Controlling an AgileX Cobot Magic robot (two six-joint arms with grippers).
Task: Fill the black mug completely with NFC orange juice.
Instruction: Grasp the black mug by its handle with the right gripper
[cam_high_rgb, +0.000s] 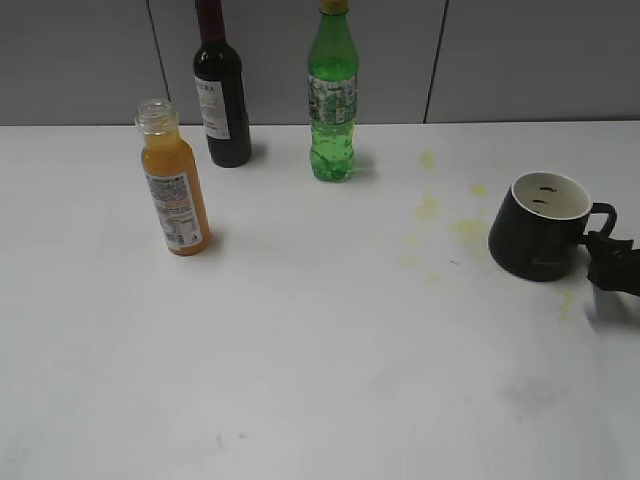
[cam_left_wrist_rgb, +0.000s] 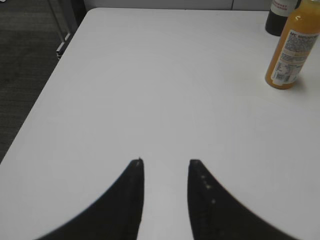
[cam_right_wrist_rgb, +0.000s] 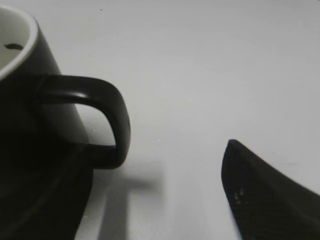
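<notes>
Desk (cam_high_rgb: 320, 380) lies open across front and centre; the NFC orange juice (cam_high_rgb: 175, 185), wine bottle (cam_high_rgb: 222, 95) and green bottle (cam_high_rgb: 332, 100) obstruct the rear left, the black mug (cam_high_rgb: 540, 230) the right edge.

Lab-like setup: bare white table (cam_high_rgb: 320, 380) against grey panel wall (cam_high_rgb: 520, 60).

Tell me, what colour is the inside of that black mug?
Cream-white inside the black mug, clearest in the exterior view.
</notes>
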